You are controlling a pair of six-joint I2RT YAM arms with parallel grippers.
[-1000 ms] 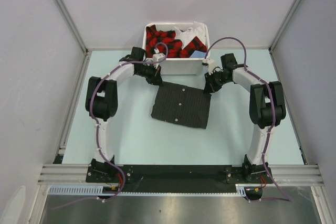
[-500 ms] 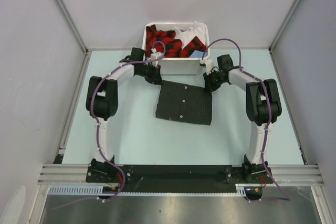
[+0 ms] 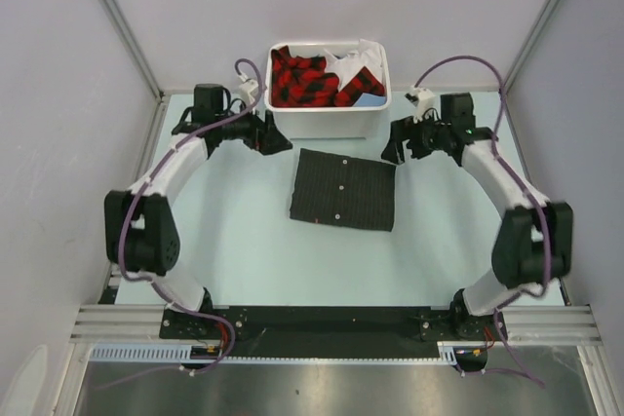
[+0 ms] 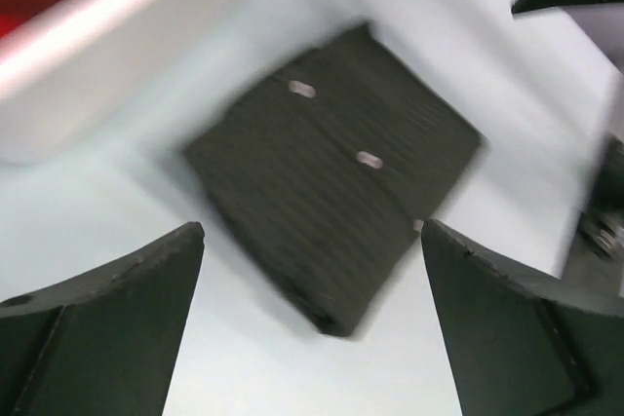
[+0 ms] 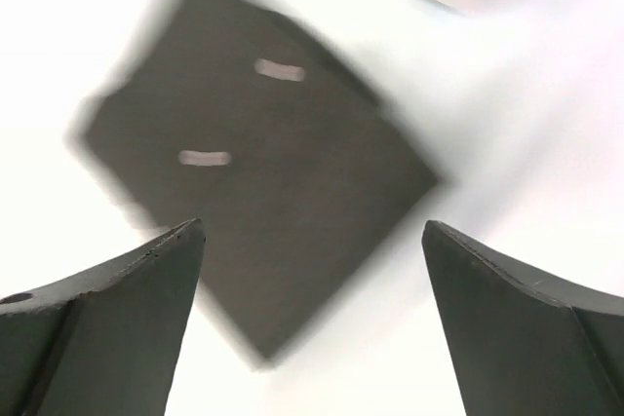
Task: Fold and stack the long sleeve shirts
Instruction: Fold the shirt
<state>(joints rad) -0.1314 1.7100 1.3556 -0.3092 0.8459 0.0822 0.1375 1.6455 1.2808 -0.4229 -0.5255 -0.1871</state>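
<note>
One folded long sleeve shirt (image 3: 343, 190), dark charcoal with fine pale stripes and small white buttons, lies flat as a rectangle on the pale table just in front of the bin. My left gripper (image 3: 277, 142) hovers off its upper left corner, jaws wide open and empty. My right gripper (image 3: 394, 149) hovers off its upper right corner, also open and empty. In the left wrist view the shirt (image 4: 331, 182) lies beyond the spread gripper (image 4: 312, 226). The right wrist view shows the shirt (image 5: 253, 172), blurred, below the open gripper (image 5: 313, 224). Neither gripper touches the cloth.
A white bin (image 3: 329, 124) stands at the back centre, holding red-and-black plaid garments (image 3: 302, 80) and some white cloth. Its wall (image 4: 97, 56) shows close by in the left wrist view. Grey walls and aluminium rails enclose the table on three sides.
Both grippers have opened and let go of the folded shirt's top corners. Each arm has swung outward, away from the shirt. The shirt ended up slightly nearer the bin.
</note>
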